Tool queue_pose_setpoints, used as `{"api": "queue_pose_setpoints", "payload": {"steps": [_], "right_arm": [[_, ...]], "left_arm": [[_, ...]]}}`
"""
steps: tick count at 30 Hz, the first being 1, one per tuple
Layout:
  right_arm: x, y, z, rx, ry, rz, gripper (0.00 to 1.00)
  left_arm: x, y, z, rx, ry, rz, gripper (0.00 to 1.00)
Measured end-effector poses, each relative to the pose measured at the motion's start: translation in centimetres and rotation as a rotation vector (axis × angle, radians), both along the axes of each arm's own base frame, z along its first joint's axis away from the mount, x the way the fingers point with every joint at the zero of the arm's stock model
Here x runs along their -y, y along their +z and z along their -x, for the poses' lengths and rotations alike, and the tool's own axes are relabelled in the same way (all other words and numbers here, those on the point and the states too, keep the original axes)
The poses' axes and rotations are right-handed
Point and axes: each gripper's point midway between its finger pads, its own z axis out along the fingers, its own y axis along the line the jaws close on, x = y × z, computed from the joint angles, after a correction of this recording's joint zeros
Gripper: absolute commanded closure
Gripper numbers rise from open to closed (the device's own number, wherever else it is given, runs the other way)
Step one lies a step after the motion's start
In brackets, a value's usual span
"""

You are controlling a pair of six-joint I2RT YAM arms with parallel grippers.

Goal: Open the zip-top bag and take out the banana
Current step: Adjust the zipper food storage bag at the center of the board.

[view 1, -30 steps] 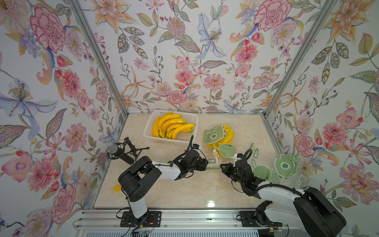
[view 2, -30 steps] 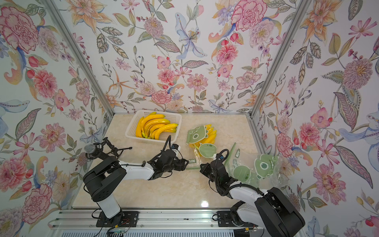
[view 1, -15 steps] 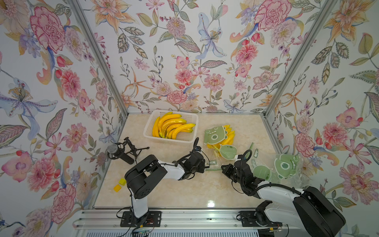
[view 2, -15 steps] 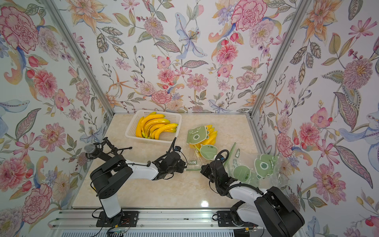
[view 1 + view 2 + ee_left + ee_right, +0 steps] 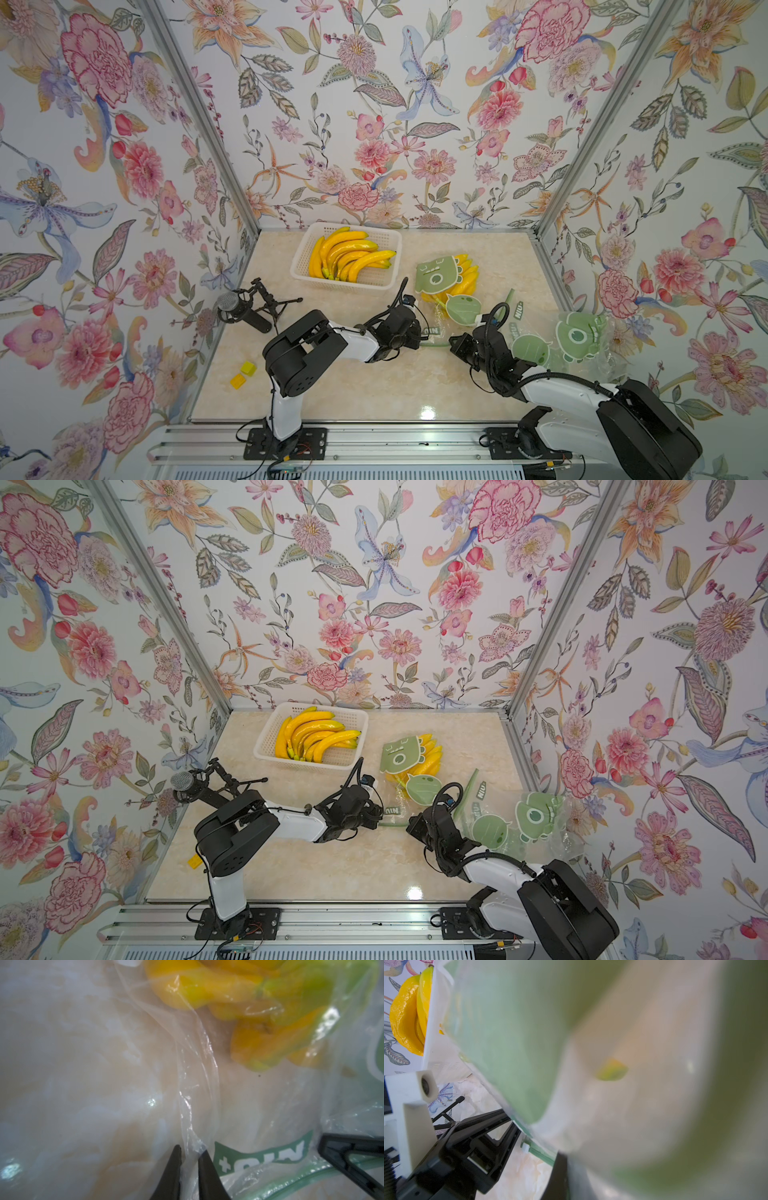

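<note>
1. The zip-top bag (image 5: pixel 434 278) is seen on the table (image 5: pixel 374 382), the banana (image 5: pixel 468 279) inside.
2. Its film is pinched by the left gripper (image 5: pixel 190 1153); its zip edge is clamped by the right gripper (image 5: pixel 454 341).
3. The 2 lips should be drawn apart slowly.

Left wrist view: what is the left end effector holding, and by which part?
The left end effector pinches the zip-top bag by a fold of clear film at the bag's side edge, near its zip end.
</note>
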Motion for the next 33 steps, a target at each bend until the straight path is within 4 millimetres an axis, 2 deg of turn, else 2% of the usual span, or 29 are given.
{"api": "queue_pose_setpoints", "payload": {"steps": [1,4,6,8,11,14,20,25,29,33], "right_arm": [[0.0,0.0,0.0,-0.001,0.0,0.001,0.94],[0.4,-0.1,0.1,-0.011,0.003,0.043,0.78],[0.7,0.8,-0.1,0.007,0.006,0.084,0.67],[1.1,2.7,-0.5,0.066,0.009,0.116,0.51],[1.5,5.9,-1.2,0.172,0.024,0.157,0.36],[1.5,8.4,-1.6,0.256,0.067,0.209,0.32],[1.1,12.3,-1.5,0.398,0.182,0.352,0.31],[0.4,15.0,-0.7,0.519,0.304,0.491,0.3],[-1.3,17.8,-0.2,0.641,0.42,0.574,0.29],[-4.7,18.3,1.1,0.738,0.598,0.663,0.26]], "left_arm": [[0.0,0.0,0.0,-0.001,-0.001,-0.001,1.0],[-0.4,0.0,-0.2,-0.012,0.021,-0.036,1.0],[-1.2,0.5,-0.3,-0.02,0.045,-0.082,1.0],[-2.0,2.0,-0.3,-0.013,0.069,-0.111,1.0],[-2.9,5.3,-0.4,0.025,0.1,-0.112,1.0],[-3.1,7.6,-1.0,0.059,0.124,-0.101,1.0],[-4.6,8.1,-0.8,0.059,0.148,-0.123,1.0],[-6.4,10.3,-1.0,0.095,0.171,-0.111,1.0],[-7.0,11.7,-1.0,0.126,0.166,-0.104,1.0],[-7.6,12.2,-0.8,0.14,0.159,-0.108,1.0]]}}
